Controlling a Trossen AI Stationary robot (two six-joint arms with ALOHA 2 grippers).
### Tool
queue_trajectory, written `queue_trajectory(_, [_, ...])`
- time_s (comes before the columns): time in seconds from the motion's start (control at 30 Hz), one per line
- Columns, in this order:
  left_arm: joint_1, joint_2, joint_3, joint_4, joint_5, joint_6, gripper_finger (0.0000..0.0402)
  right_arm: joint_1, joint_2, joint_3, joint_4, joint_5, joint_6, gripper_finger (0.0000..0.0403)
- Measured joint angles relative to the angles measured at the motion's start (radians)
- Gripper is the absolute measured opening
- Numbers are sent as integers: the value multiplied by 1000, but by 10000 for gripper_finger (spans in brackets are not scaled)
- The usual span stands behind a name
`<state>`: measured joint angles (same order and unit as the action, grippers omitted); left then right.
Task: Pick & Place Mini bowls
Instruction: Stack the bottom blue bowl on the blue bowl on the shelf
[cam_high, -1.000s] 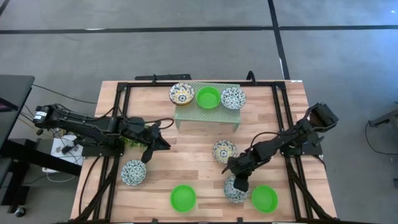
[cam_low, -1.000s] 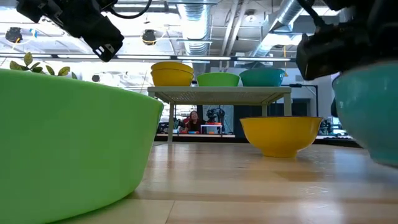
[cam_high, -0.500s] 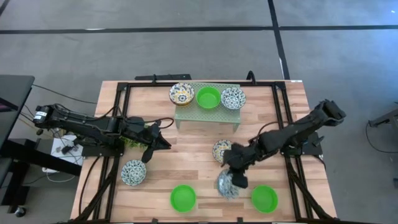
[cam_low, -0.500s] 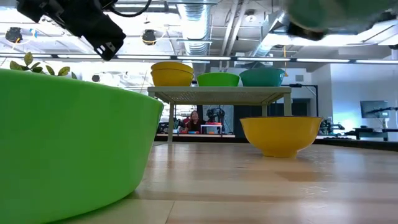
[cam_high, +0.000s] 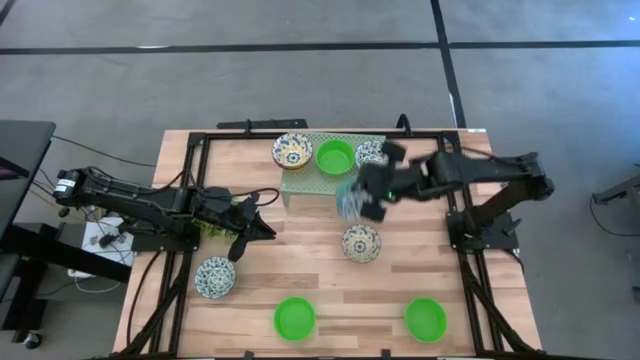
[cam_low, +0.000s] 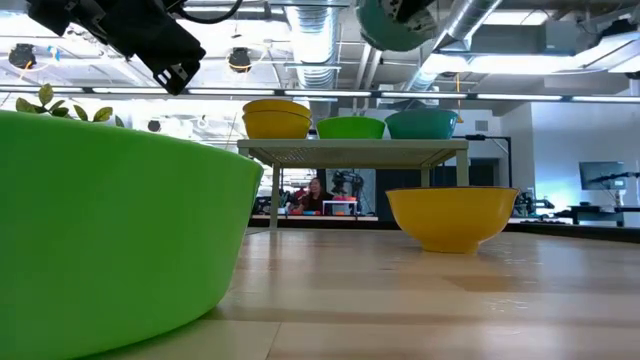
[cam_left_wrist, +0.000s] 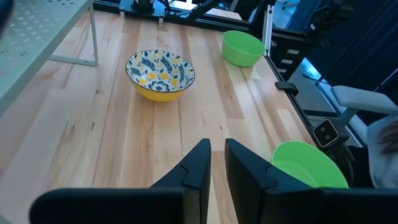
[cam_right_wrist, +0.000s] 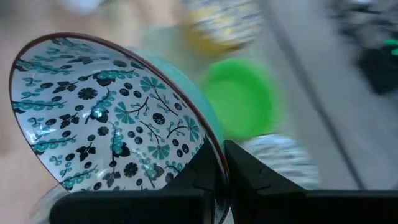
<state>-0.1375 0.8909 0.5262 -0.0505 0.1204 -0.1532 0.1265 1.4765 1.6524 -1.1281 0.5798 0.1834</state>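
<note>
We see the right pincer (cam_high: 368, 203) pinching the rim of a teal-patterned white bowl (cam_right_wrist: 112, 118), lifted above the tabletop (cam_high: 310, 265) right of frame centre. The left pincer (cam_left_wrist: 211, 163) hangs clenched, empty, mid-left.

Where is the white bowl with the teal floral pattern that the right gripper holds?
In the high view, the white teal-patterned bowl hangs in the right gripper, above the table just in front of the pale green perforated rack, near its right end.
</note>
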Motion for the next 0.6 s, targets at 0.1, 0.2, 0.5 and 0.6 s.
queue_trajectory(0.1, [0,0,0,3,0,0,49,-91,0,54,7,72,15,14])
queue_trajectory(0.2, [0,0,0,6,0,0,49,-192,0,81,-3,64,132,11])
queue_trajectory(0.5, [0,0,0,7,0,0,49,-439,19,90,-189,-185,338,14])
queue_trajectory(0.6, [0,0,0,7,0,0,49,-475,30,92,-214,-219,339,9])
